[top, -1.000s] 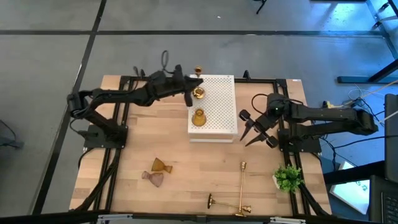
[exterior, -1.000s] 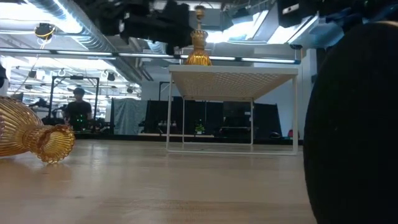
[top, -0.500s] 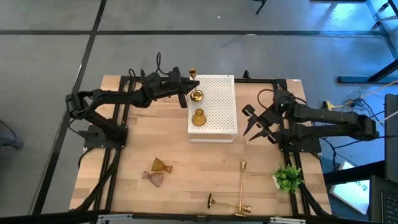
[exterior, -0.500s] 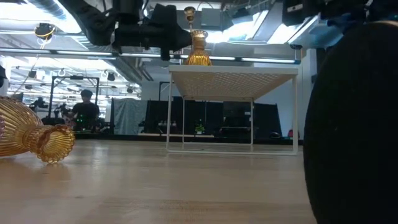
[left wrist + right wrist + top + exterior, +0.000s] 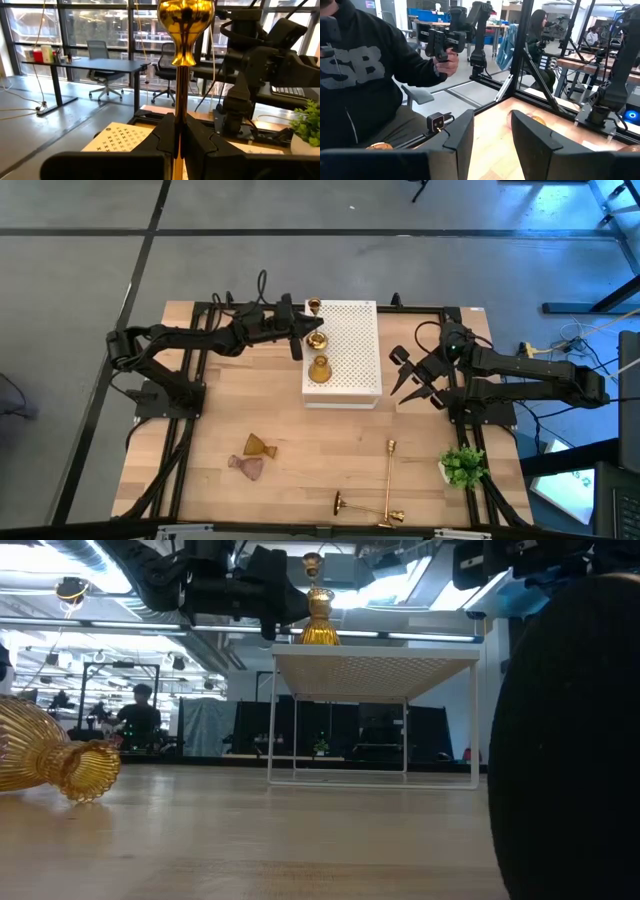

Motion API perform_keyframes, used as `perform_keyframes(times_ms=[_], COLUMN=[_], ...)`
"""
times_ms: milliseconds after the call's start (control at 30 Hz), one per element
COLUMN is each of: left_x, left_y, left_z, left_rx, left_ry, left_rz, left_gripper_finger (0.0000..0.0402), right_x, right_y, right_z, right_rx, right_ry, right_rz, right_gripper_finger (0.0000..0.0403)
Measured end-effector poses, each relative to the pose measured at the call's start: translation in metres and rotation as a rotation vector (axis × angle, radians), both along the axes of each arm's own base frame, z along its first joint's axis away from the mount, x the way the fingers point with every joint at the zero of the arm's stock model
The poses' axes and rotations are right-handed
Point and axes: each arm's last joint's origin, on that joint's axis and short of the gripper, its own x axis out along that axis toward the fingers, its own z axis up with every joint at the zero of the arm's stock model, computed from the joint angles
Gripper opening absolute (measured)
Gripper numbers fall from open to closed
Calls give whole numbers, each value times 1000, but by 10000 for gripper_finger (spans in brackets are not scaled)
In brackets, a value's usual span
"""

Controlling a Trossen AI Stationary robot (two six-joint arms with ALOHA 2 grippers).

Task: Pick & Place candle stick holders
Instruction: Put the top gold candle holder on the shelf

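Left claw: our left claw (image 5: 303,330) is clenched on a brass candlestick (image 5: 182,60), held upright at the left edge of the white box (image 5: 345,355).
Right claw: our right claw (image 5: 405,376) hangs just right of the box, fingers (image 5: 457,137) apart, holding nothing.
On the box: we see an amber glass holder (image 5: 319,368) standing near the left edge.
On the table (image 5: 310,450): an amber holder (image 5: 260,447) and a pinkish one (image 5: 247,467) lie at front left; two brass candlesticks (image 5: 385,480) lie at front right, crossing.
Nearby: a green plant (image 5: 463,465) at the right edge.
Beyond: a person in a dark sweatshirt (image 5: 365,85) sits past the table.
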Motion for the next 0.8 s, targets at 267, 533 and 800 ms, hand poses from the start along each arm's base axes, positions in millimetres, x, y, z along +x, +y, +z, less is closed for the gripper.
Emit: perform_keyframes(times_ms=[267,533,800], left_x=[5,7,7], left_y=[2,2,2], left_z=[-10,-12,-12], left_rx=[-10,9,9], left_ry=[29,31,34], left_rz=[-9,-13,-24], left_gripper_finger=[11,11,17], right_x=[0,0,0], right_y=[0,0,0], right_z=[1,1,1], right_rx=[-2,0,2], right_ry=[-8,-7,-9], right_rz=[0,-1,-1], right_gripper_finger=[133,133,133])
